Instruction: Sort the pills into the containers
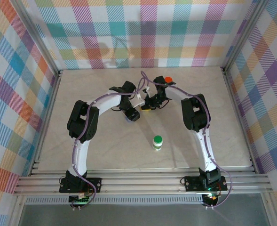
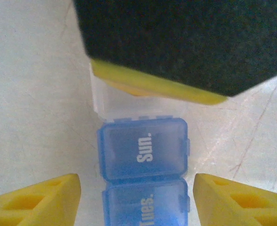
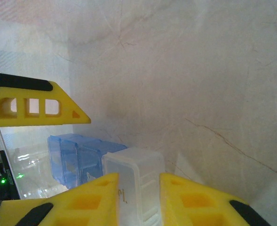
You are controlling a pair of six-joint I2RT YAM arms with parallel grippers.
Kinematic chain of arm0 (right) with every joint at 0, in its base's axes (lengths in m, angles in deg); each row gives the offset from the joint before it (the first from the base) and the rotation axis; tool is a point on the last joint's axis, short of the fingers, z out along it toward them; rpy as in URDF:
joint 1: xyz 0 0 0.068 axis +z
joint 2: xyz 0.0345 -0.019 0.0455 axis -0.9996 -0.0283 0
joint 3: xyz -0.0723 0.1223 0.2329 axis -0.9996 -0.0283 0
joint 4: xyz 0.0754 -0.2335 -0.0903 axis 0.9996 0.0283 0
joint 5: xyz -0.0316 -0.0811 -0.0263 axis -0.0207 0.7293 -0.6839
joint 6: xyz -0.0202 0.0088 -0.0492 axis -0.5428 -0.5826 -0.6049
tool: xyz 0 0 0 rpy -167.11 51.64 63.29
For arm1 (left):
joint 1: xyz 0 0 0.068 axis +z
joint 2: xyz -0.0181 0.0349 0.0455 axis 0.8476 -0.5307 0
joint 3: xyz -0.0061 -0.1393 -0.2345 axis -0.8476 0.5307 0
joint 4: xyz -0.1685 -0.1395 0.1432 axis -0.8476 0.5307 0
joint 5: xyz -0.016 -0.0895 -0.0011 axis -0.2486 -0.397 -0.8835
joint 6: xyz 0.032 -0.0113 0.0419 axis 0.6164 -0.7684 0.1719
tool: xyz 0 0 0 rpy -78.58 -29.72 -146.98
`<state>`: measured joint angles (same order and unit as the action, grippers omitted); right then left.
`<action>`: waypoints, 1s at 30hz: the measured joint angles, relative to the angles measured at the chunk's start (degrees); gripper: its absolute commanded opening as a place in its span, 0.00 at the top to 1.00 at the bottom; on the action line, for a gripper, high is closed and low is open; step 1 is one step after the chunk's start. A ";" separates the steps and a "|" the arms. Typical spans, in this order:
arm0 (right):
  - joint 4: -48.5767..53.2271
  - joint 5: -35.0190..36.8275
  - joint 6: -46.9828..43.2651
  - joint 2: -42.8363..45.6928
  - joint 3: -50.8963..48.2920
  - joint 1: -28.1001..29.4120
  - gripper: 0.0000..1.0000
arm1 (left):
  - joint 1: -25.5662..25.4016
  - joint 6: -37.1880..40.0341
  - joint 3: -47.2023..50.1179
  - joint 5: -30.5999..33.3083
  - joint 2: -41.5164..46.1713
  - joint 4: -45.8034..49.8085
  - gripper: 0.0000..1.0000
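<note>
Overhead cam, counting first: two arms, one pill bottle (image 1: 157, 142) with a green cap, and one small orange-red thing (image 1: 168, 78) that I can't identify. The bottle stands upright toward the near edge of the table (image 1: 213, 117), about halfway between the left and right edges. The orange thing is up by the far edge, a bit right of centre. Both arms bend inward and meet around the middle of the table, and from up there their wrists pretty much cover what's under them.

The wrist cams fill that in. The left wrist cam looks straight down on a blue pill organizer (image 2: 143, 150). I count two lids in frame, both down, reading "Sun." and "Tues." Just past the Sun. end there's one clear compartment (image 2: 100, 101). The left end effector (image 2: 136, 200) is spread apart, one yellow finger on either side of the blue lids, grasping nothing. There's a visible gap on one side and it's very close on the other. A yellow finger (image 2: 152, 87) of the other arm sits right over the clear compartment.

The right wrist cam shows the right end effector (image 3: 137, 197) clenched on that clear compartment, one finger over its lid, the other at its underside. The blue organizer is right next to it, and one left finger (image 3: 39, 120) hangs above.
</note>
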<state>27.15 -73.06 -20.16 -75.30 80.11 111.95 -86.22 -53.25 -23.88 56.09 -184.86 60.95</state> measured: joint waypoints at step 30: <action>2.27 1.38 -0.24 -0.11 1.01 0.28 0.77 | 3.43 0.50 -6.05 -9.14 -3.43 8.50 0.64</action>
<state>29.42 -71.68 -20.40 -75.41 81.12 112.23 -82.79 -52.74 -29.93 46.95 -188.29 69.45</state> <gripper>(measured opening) 0.235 0.379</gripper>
